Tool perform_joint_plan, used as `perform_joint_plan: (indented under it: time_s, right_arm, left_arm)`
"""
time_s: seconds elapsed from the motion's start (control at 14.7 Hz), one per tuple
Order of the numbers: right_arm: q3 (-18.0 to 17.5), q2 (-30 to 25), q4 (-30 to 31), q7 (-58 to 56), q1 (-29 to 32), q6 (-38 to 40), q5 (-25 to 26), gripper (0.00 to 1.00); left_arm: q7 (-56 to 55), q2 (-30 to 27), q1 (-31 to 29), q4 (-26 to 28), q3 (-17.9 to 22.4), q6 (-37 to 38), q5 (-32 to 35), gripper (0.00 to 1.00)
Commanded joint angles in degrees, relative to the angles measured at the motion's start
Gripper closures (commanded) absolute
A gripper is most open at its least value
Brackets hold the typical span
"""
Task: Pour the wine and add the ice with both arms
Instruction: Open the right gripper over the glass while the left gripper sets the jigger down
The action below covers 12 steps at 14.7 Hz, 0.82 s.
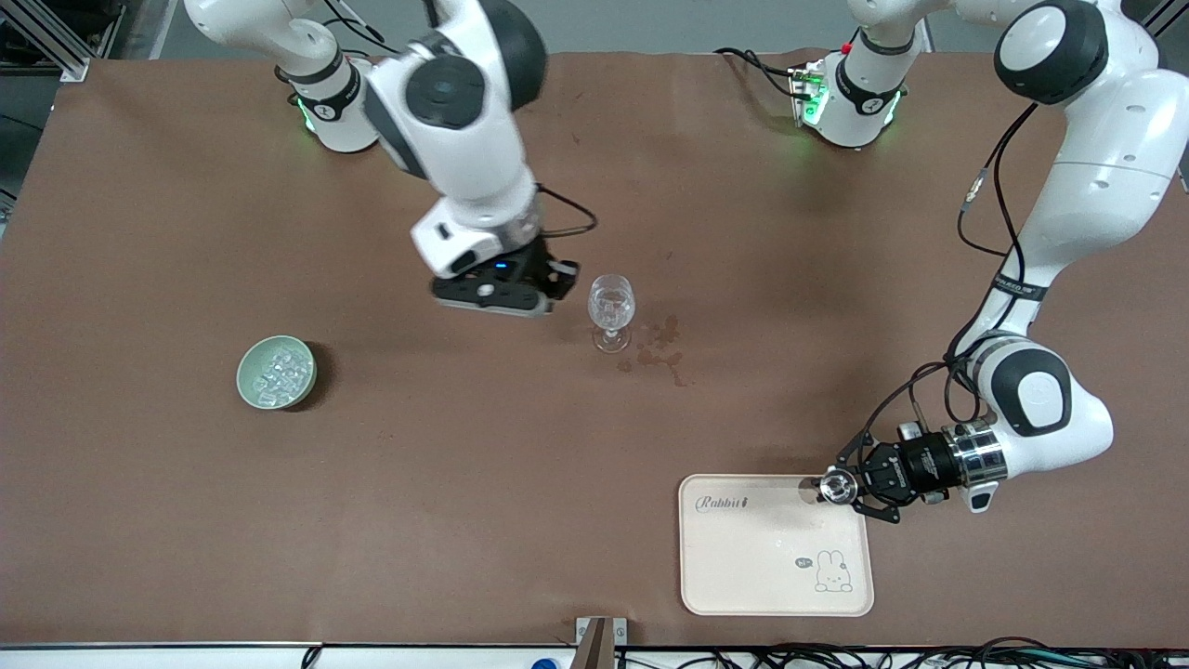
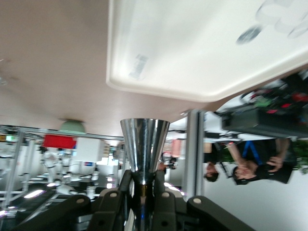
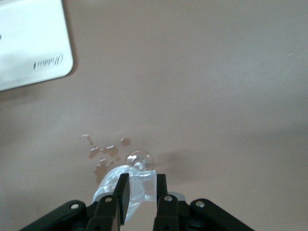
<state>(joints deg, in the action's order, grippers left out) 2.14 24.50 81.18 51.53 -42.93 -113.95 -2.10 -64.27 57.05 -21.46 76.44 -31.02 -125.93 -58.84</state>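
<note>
Front view: I see right tool point(image 1: 548, 302) over counter point(image 1: 464, 483) beside wine glass point(image 1: 612, 312); ice point(image 1: 278, 371) in green bowl point(image 1: 253, 387) toward right arm's end, wide bare counter around. Left tool point(image 1: 847, 488) at tray point(image 1: 743, 595) edge.

Left wrist: left tool pinching steel jigger point(image 2: 144, 144).

Right wrist: right tool point(image 3: 141, 191) fingers slightly parted over glass rim.
</note>
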Motion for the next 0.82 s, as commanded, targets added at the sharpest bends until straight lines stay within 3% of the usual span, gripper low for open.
perform_joint_plan:
  time_s: [0.0,0.27,0.75]
  right_arm:
    - [0.8,3.8,-2.4,2.6,-3.1,-2.3,0.9,0.95]
    - [0.8,5.8,-2.4,4.2,-6.6,-2.9,0.9,0.94]
    - [0.8,7.1,-2.2,4.0,-8.3,-2.4,0.9,0.9]
  left_arm:
    - [0.2,2.0,0.9,-2.3,0.2,-4.6,-3.8,0.99]
    - [2.0,6.3,0.7,-5.8,0.2,-5.6,-3.8,0.99]
    - [6.9,10.6,0.9,-6.7,0.2,-7.8,-4.6,0.99]
